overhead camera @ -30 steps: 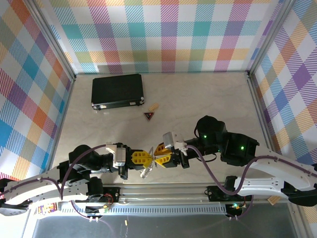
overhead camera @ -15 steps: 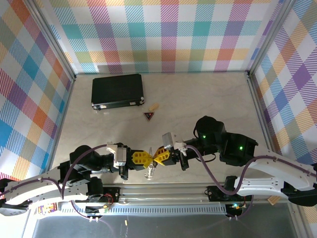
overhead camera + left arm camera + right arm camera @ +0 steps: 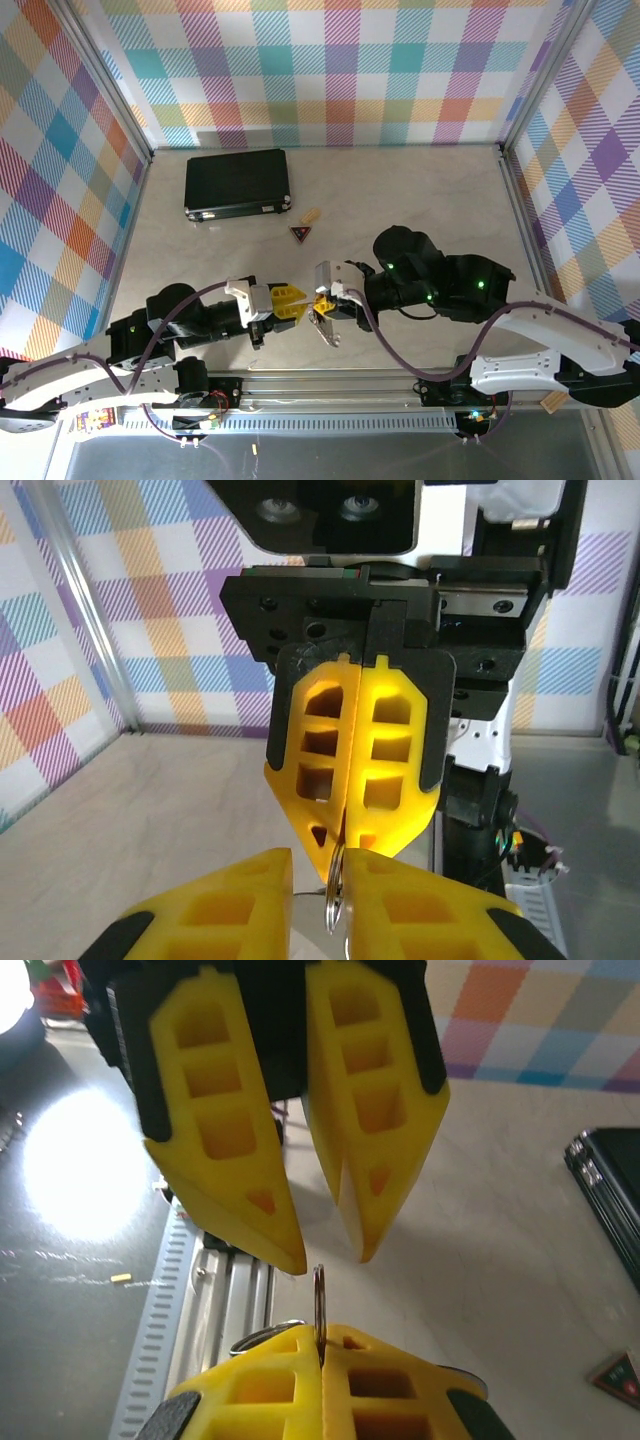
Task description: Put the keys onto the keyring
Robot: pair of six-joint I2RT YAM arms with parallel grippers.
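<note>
My right gripper [image 3: 322, 1336] is shut on the keyring [image 3: 319, 1295], a thin metal ring held edge-on that sticks up out of its yellow fingertips. My left gripper [image 3: 318, 868] faces it tip to tip with its fingers open. The ring [image 3: 334, 895] stands in that gap, close to the right-hand finger [image 3: 420, 915]. From above, the two grippers [image 3: 290, 302] [image 3: 321, 305] meet over the near middle of the table. The silver keys [image 3: 328, 334] hang just below the right gripper. A curved metal loop [image 3: 262, 1336] shows beside the right fingers.
A black case [image 3: 237, 183] lies at the back left. A dark-red triangular trinket [image 3: 301, 234] with a tan piece [image 3: 311, 215] sits behind the grippers. The metal rail [image 3: 330, 385] runs along the near edge. Plaid walls close off the table's far side and both flanks.
The left gripper has opened its fingers round the ring. The right gripper closed and now carries the ring and keys. Both grippers shifted away from the near rail.
</note>
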